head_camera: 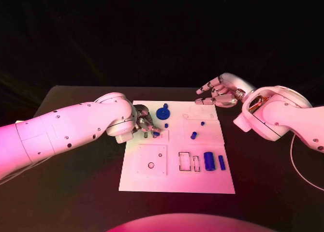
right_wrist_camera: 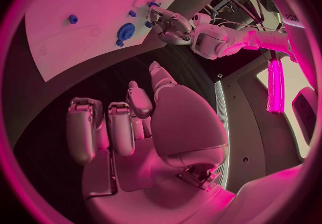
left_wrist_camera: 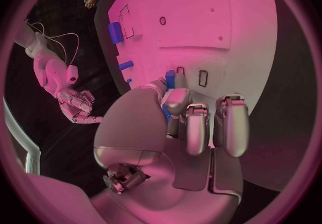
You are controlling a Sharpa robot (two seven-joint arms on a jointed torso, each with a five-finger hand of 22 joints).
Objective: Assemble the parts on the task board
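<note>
Black table [head_camera: 78, 193]: carries the white task board; both arms reach over it from opposite sides.

Task board [head_camera: 177, 181]: white rectangular plate in the middle of the table, long side running away from the robot. Its surface shows outlined rectangular slots [head_camera: 184, 161] near the close end and small round holes [head_camera: 151, 165] in the close left panel.

Left hand [head_camera: 145, 124]: low over the left edge of the board, about halfway along it. In the left wrist view its fingers [left_wrist_camera: 187, 127] curl in over the board and a small blue part [left_wrist_camera: 170, 78] sits at the fingertips, the thumb pressed close against it; the hand pinches this part right beside a narrow slot [left_wrist_camera: 203, 77].

Right hand [head_camera: 219, 94]: above the table just past the far right corner of the board, touching nothing. Fingers loosely bent and apart, palm bare in the right wrist view [right_wrist_camera: 144, 127].

Blue round disc [head_camera: 163, 113]: on the far half of the board, just beside the left hand.

Blue cylinder [head_camera: 209, 161]: lying in the close right section, beside the slots.

Blue thin bar [head_camera: 222, 162]: lying just right of the cylinder, parallel to it.

Blue peg [head_camera: 194, 135]: standing near the board's middle, apart from the rest.

Blue small stud [head_camera: 202, 123]: just beyond the peg, toward the far end.
</note>
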